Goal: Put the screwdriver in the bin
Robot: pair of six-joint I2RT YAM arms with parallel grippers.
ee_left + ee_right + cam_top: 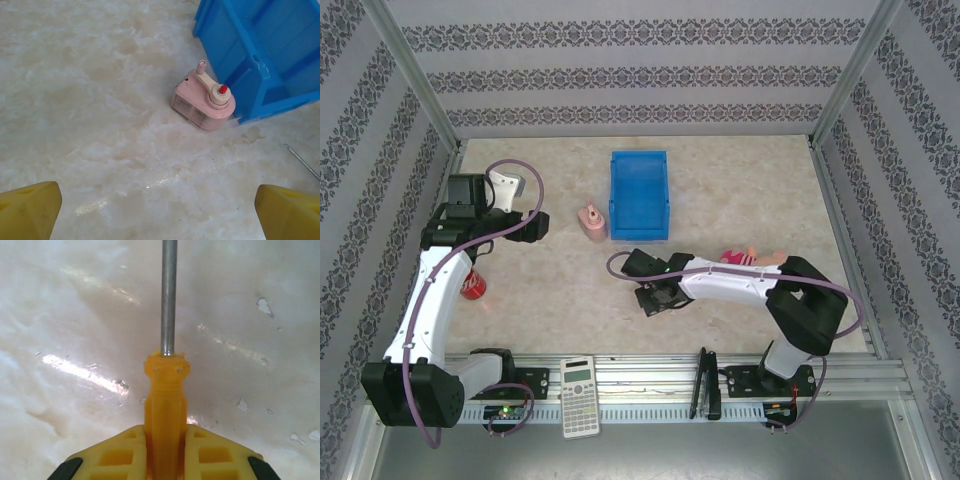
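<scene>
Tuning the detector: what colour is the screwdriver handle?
Orange-yellow; the screwdriver shows best in the right wrist view.

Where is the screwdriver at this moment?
The screwdriver is gripped by its handle in the right claw, shaft pointing forward over the table. In the top view that claw sits mid-table, just on the near side of the blue bin.
</scene>
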